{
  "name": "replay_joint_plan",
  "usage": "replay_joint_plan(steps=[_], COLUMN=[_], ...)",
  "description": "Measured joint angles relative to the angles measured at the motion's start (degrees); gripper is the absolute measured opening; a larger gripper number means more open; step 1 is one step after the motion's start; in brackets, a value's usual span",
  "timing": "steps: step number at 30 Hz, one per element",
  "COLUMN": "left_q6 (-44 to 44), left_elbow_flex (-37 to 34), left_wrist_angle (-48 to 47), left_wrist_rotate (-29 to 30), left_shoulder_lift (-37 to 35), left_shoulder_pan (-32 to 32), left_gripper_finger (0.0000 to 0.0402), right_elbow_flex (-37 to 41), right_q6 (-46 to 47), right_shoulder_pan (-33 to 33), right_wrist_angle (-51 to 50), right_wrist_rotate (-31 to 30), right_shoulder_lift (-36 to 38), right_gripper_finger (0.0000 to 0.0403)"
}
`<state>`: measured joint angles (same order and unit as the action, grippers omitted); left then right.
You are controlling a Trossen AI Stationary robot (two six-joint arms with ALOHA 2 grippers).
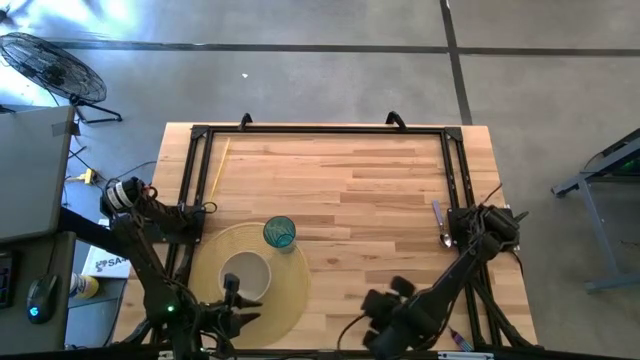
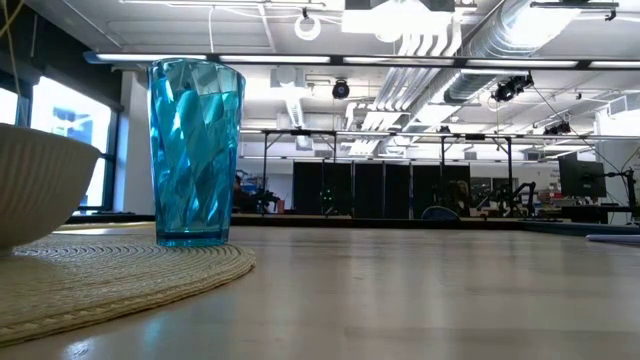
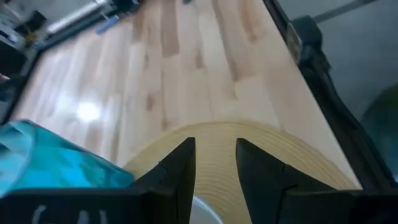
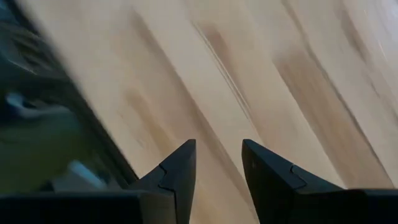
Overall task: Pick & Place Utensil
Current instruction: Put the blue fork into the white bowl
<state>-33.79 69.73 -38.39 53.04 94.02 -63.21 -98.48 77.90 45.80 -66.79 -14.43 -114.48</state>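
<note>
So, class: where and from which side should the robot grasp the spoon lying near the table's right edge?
Grip the spoon at mid-handle, coming straight down from above: it lies flat on the table, bowl end nearest the right gripper, so jaws should straddle the thin handle crosswise.

This is a large industrial lab or workshop hall, not a home: the low view looks across the wooden desk (image 2: pixel 420 290) into an open room with exposed silver ventilation ducts (image 2: pixel 500 45), long strip lights (image 2: pixel 330 60) and rows of dark frame rigs (image 2: pixel 400 170) with monitors (image 2: pixel 583 178). From above, the desk stands on a bare grey concrete floor (image 1: pixel 330 80), ringed by a black metal frame (image 1: pixel 320 130), with a standing fan (image 1: pixel 50 65) and a computer mouse (image 1: pixel 41 295) nearby.
</note>
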Motion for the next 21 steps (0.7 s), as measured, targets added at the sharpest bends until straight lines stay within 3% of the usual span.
replay_joint_plan(steps=[8, 16, 21], left_q6=[0.58, 0.33, 0.3], left_elbow_flex=[0.0, 0.0, 0.0], left_wrist_angle=[1.02, 1.6, 3.24], left_wrist_rotate=[-1.17, -8.27, -9.63], left_shoulder_lift=[0.02, 0.02, 0.02], left_shoulder_pan=[3.21, 5.73, 5.96], left_gripper_finger=[0.0111, 0.0111, 0.0111], right_elbow_flex=[0.0, 0.45, 6.9], right_q6=[16.15, 25.57, 26.0], right_shoulder_pan=[4.7, 7.8, 9.09], right_wrist_angle=[-15.62, -17.0, -15.08], right_wrist_rotate=[14.96, 20.5, 26.97], right_shoulder_lift=[0.0, 0.0, 0.02], right_gripper_finger=[0.0124, 0.0124, 0.0124])
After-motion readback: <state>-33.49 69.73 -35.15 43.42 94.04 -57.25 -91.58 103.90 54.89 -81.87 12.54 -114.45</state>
